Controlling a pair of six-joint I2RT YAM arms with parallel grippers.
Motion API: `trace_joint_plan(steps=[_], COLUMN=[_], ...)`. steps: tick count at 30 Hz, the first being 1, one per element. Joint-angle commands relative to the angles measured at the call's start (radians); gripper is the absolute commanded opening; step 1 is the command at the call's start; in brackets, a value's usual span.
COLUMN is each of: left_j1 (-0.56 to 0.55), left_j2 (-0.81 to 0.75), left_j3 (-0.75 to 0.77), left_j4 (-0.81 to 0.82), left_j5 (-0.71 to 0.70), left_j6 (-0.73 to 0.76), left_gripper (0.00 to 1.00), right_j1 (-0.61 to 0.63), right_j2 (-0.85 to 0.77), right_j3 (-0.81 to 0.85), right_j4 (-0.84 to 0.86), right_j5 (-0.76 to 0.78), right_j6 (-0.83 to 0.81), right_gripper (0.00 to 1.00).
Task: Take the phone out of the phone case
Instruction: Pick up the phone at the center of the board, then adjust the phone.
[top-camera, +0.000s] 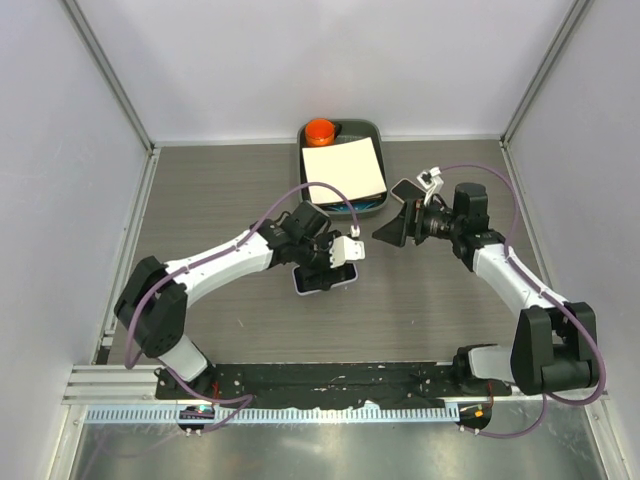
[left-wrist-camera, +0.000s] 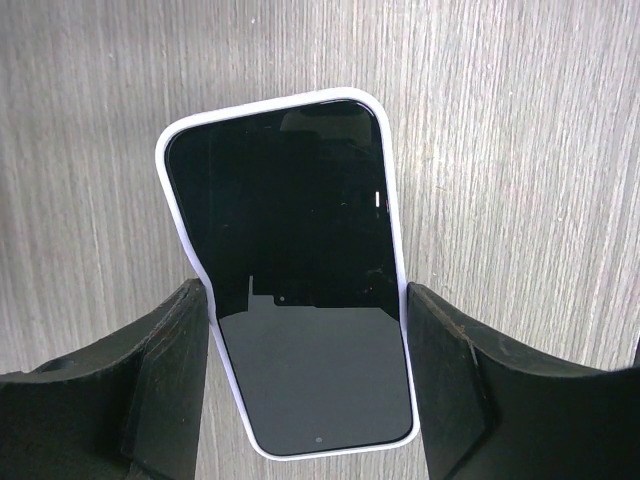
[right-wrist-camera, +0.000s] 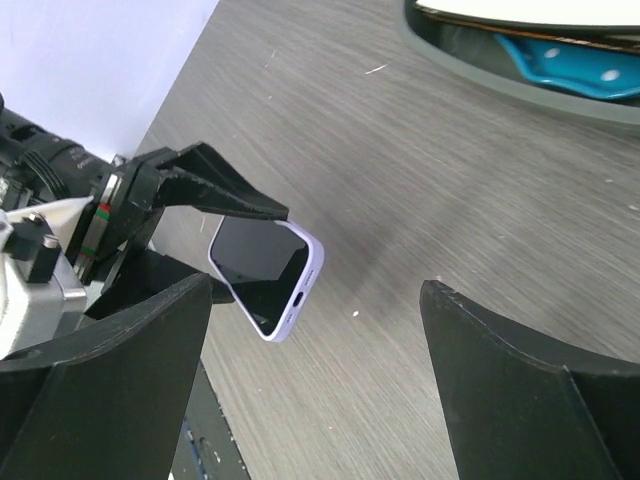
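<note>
phone: screen up, dark, seated in the case; pale lilac rim shows all round it
location: mid worktop, in front of the tray, just off the left arm's wrist
left jaws: clamped on the case, one finger against each long side at the lower half of the phone
attitude: right wrist view shows the port end tilted up and clear of the worktop, shadow under it
right jaws: spread wide with nothing between them, well off the phone, facing it from the right
right arm: wrist held above the worktop beside the tray's near right corner
tray contents: white sheet covering most of it, orange round thing at the far left corner, blue piece poking out from under the sheet
task status: phone not out of the case yet
</note>
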Motion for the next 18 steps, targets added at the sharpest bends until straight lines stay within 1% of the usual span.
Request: trace_joint_plan(steps=[1, 18], left_j1=[-0.004, -0.022], left_j2=[-0.078, -0.140], left_j3=[0.054, 0.050], left_j4=[0.064, 0.096], left_j5=[0.027, 0.014], left_j6=[-0.019, -0.036], left_gripper=[0.00, 0.00], right_j1=[0.037, 0.134], right_j2=[0.018, 0.109], right_j3=[0.007, 0.024], right_j4=[0.064, 0.001], right_j5=[-0.058, -0.065], right_j6=[0.025, -0.040], right_gripper=[0.90, 0.86])
